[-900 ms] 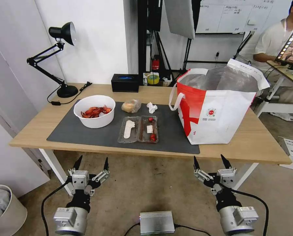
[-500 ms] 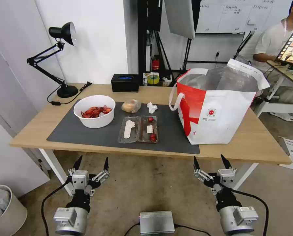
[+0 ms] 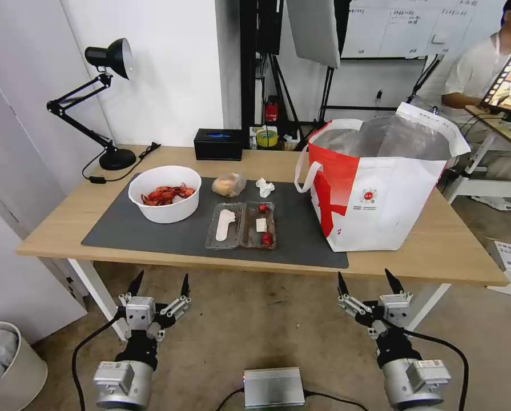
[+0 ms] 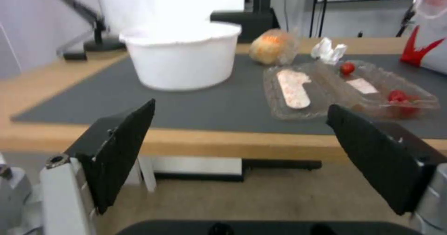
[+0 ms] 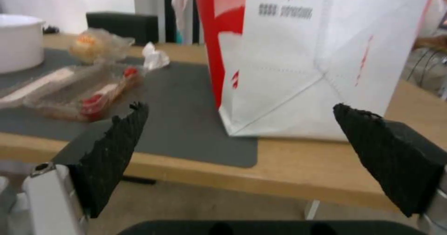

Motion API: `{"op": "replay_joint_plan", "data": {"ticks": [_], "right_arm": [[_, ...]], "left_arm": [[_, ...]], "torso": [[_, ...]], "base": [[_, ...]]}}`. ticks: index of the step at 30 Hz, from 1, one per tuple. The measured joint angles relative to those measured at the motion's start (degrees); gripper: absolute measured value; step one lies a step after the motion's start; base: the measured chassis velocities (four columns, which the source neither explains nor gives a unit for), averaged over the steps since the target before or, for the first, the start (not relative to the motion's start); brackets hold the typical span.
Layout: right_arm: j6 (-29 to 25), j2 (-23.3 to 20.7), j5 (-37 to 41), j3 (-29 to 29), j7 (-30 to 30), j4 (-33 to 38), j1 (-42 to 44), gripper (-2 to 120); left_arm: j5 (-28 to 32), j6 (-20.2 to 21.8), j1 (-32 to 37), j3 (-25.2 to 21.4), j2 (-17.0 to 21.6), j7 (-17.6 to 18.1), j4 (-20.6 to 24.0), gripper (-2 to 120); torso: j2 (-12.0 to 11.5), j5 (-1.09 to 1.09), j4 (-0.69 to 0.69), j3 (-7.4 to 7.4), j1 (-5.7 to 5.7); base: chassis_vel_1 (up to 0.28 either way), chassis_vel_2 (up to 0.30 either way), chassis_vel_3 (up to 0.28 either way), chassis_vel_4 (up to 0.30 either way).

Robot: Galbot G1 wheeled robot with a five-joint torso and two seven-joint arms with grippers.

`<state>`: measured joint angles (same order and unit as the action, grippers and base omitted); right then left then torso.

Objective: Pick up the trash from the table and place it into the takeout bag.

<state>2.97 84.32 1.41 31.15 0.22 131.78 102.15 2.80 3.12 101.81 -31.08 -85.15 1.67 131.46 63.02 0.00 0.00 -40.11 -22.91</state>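
Note:
On the table (image 3: 426,251) lies a dark grey mat with the trash: a white bowl (image 3: 164,194) of red crayfish shells at the left, a clear hinged tray (image 3: 242,225) with red bits in the middle, a small bag of tan food (image 3: 229,184) and a crumpled tissue (image 3: 264,186) behind it. The red-and-white takeout bag (image 3: 381,194) stands open at the right. My left gripper (image 3: 159,282) and right gripper (image 3: 369,281) are held open in front of the table's front edge, holding nothing. The left wrist view shows the bowl (image 4: 181,60) and tray (image 4: 344,88); the right wrist view shows the bag (image 5: 321,53).
A black tissue box (image 3: 218,144) and a black desk lamp (image 3: 104,103) stand at the table's back. A white bin (image 3: 7,365) sits on the floor at the left. A person sits behind the table at the far right. A grey box (image 3: 273,387) lies on the floor between the arms.

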Motion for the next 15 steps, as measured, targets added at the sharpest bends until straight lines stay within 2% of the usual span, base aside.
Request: {"op": "replay_joint_plan", "data": {"ticks": [2, 3, 6, 7, 10, 11, 14, 15], "right_arm": [[3.8, -1.9, 1.8, -0.5, 0.4, 0.0, -1.2, 100], [3.8, -1.9, 1.8, -0.5, 0.4, 0.0, -1.2, 100], [9.9, -5.1, 4.7, -1.3, 1.0, -0.1, -3.2, 100], [9.9, -5.1, 4.7, -1.3, 1.0, -0.1, -3.2, 100], [15.8, -8.2, 7.5, -2.1, 1.5, -0.2, -5.1, 100], [15.8, -8.2, 7.5, -2.1, 1.5, -0.2, -5.1, 100], [21.6, -11.2, 10.2, -2.8, 2.1, -0.3, -7.0, 100], [21.6, -11.2, 10.2, -2.8, 2.1, -0.3, -7.0, 100]], "left_arm": [[3.4, 3.8, -1.7, 0.6, 1.0, 2.0, -0.4, 100], [3.4, 3.8, -1.7, 0.6, 1.0, 2.0, -0.4, 100], [8.9, 10.1, -4.3, 1.6, 2.7, 5.4, -1.1, 100], [8.9, 10.1, -4.3, 1.6, 2.7, 5.4, -1.1, 100], [14.3, 16.1, -6.9, 2.5, 4.3, 8.7, -1.8, 100], [14.3, 16.1, -6.9, 2.5, 4.3, 8.7, -1.8, 100], [19.6, 22.1, -9.5, 3.4, 5.8, 11.9, -2.4, 100], [19.6, 22.1, -9.5, 3.4, 5.8, 11.9, -2.4, 100]], "torso": [[0.0, 0.00, 0.00, 0.00, -0.01], [0.0, 0.00, 0.00, 0.00, -0.01], [0.0, 0.00, 0.00, 0.00, 0.00], [0.0, 0.00, 0.00, 0.00, 0.00], [0.0, 0.01, 0.00, 0.00, 0.00], [0.0, 0.01, 0.00, 0.00, 0.00], [0.0, 0.01, 0.00, -0.01, 0.00], [0.0, 0.01, 0.00, -0.01, 0.00]], "base": [[0.000, 0.000, 0.000, 0.000], [0.000, 0.000, 0.000, 0.000], [0.000, 0.000, 0.000, 0.000], [0.000, 0.000, 0.000, 0.000], [0.000, 0.000, 0.000, 0.000], [0.000, 0.000, 0.000, 0.000], [0.000, 0.000, 0.000, 0.000], [0.000, 0.000, 0.000, 0.000]]}}
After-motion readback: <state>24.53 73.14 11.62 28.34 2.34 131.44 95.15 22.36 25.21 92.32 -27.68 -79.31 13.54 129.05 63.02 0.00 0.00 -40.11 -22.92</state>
